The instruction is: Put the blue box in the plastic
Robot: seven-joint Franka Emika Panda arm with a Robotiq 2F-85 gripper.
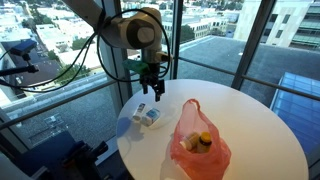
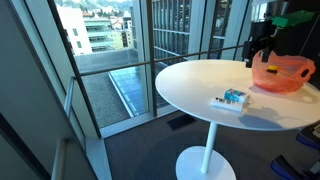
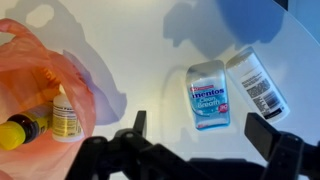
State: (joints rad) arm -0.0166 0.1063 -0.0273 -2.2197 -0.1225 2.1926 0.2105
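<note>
Gripper (image 3: 200,138) hangs open and empty over the table (image 3: 150,50); the blue box (image 3: 207,95) lies flat beside a white box (image 3: 258,83), apart from the orange plastic bag (image 3: 40,80).

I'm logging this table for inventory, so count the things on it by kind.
Boxes: 2, blue box and white box
Bags: 1, orange bag
Bottles inside the bag: 2, white bottle and yellow-capped bottle
Total: 5
</note>
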